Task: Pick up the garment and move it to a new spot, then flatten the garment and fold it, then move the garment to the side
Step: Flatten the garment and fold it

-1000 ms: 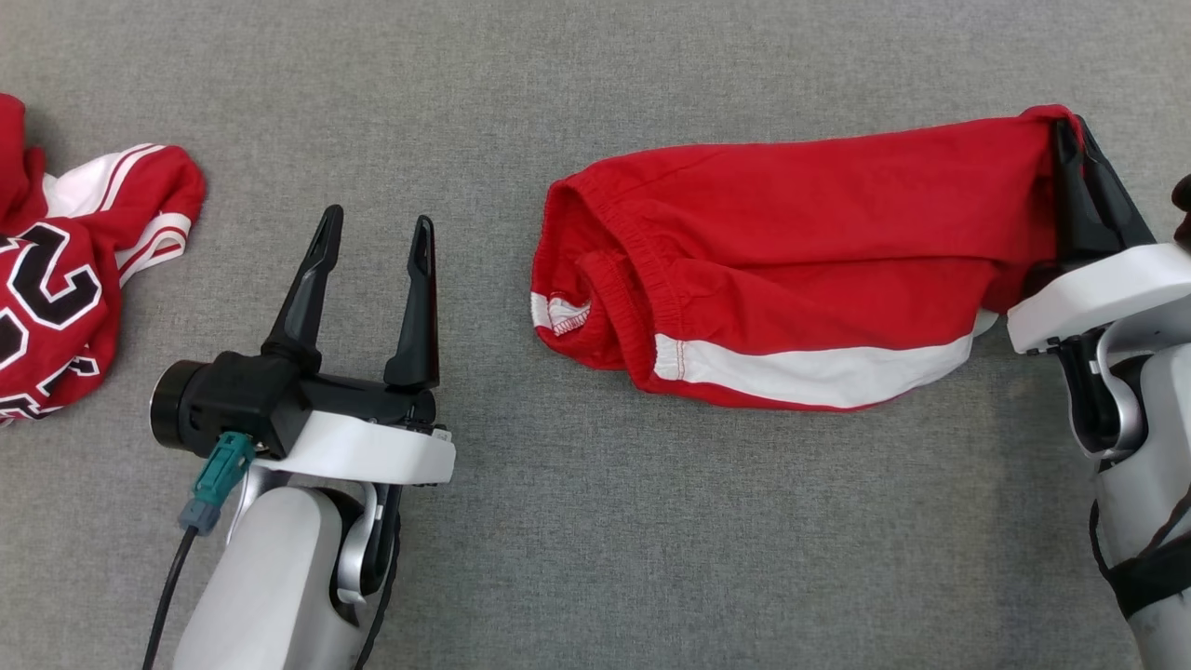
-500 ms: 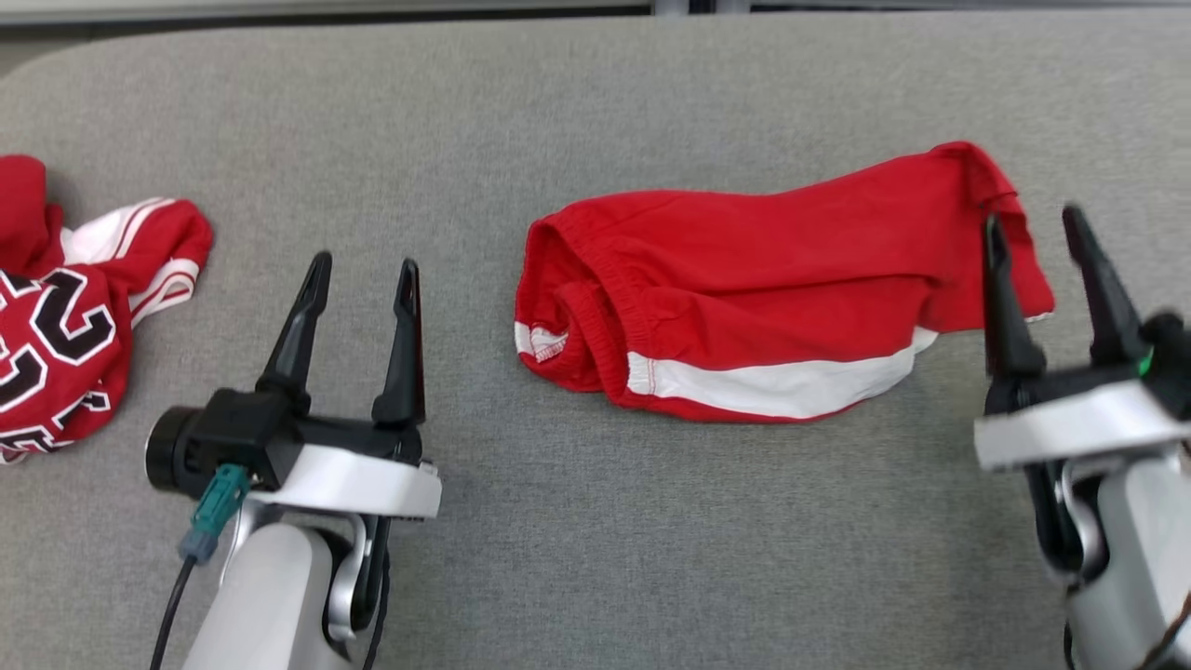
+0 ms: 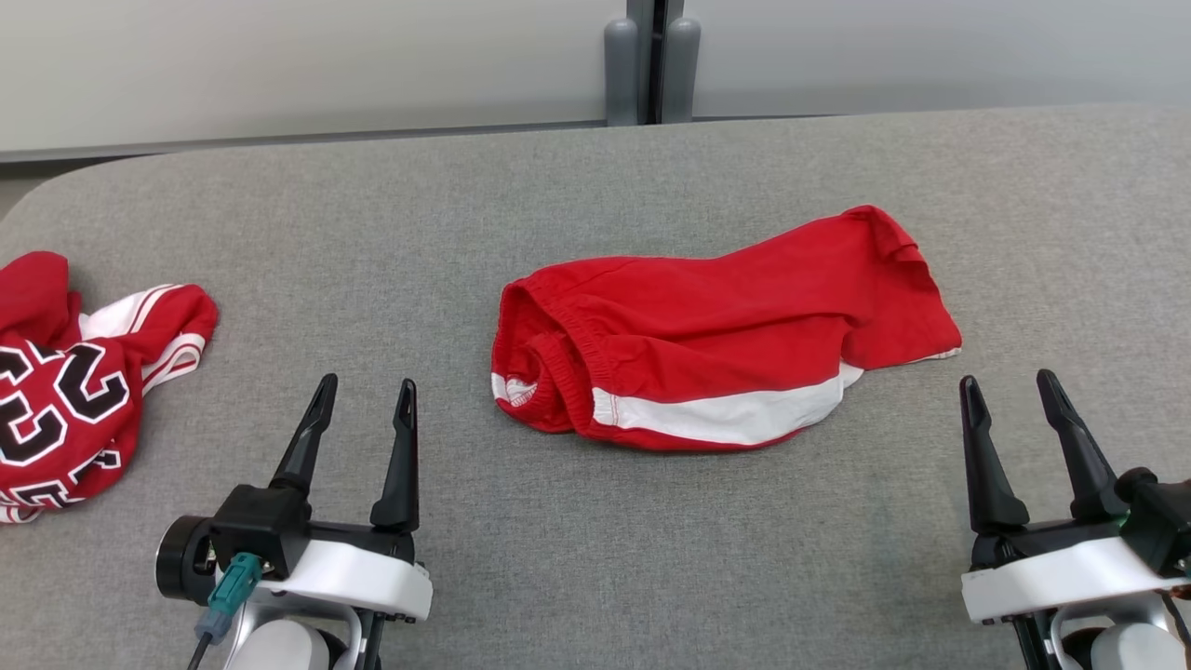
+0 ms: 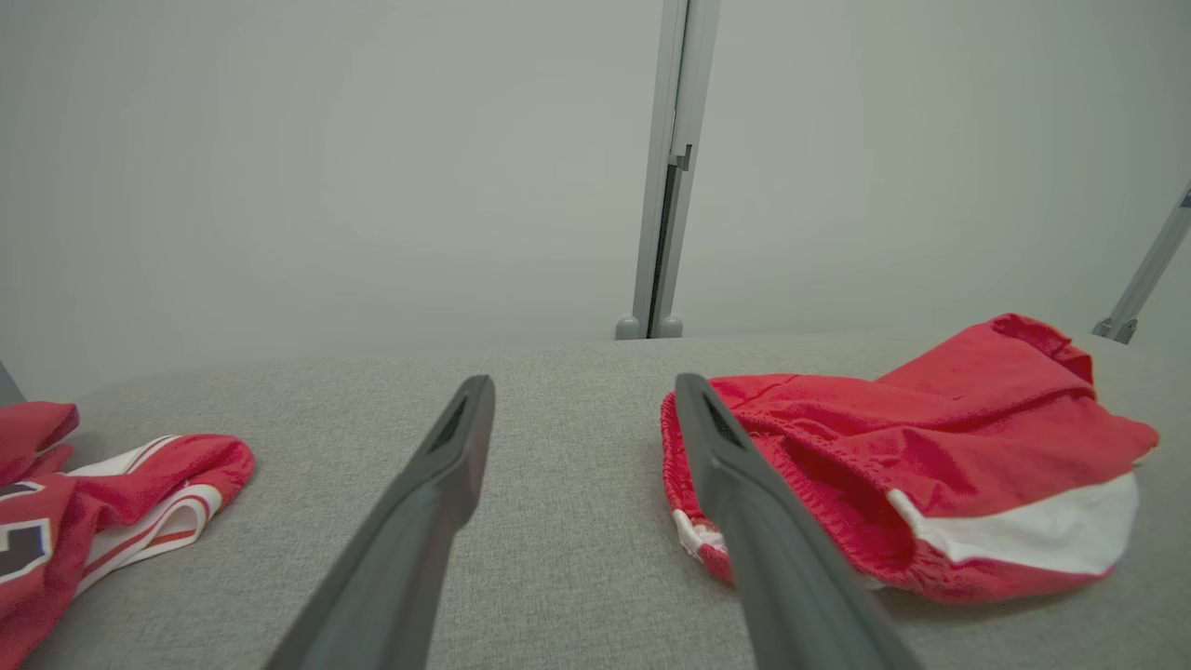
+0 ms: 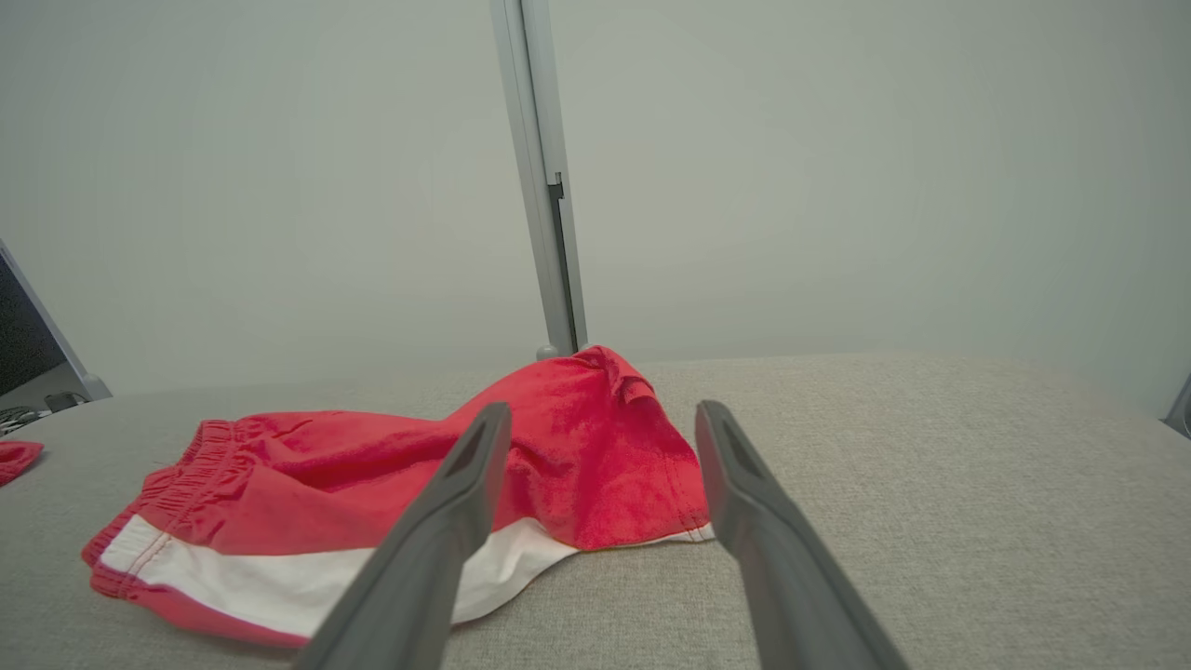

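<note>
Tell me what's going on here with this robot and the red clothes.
A two-armed robot is working on a pair of red shorts, which lie loosely folded in the middle of the grey table. Neither gripper holds them: the left gripper and the right gripper are both open, empty, and hover near the front edge, apart from the cloth. A crumpled red jersey lies at the table's left end, untouched.

The shorts (image 3: 726, 316) are coloured red with a white band; left of them, the jersey (image 3: 56, 409) is marked red with white-edged black numerals.
</note>
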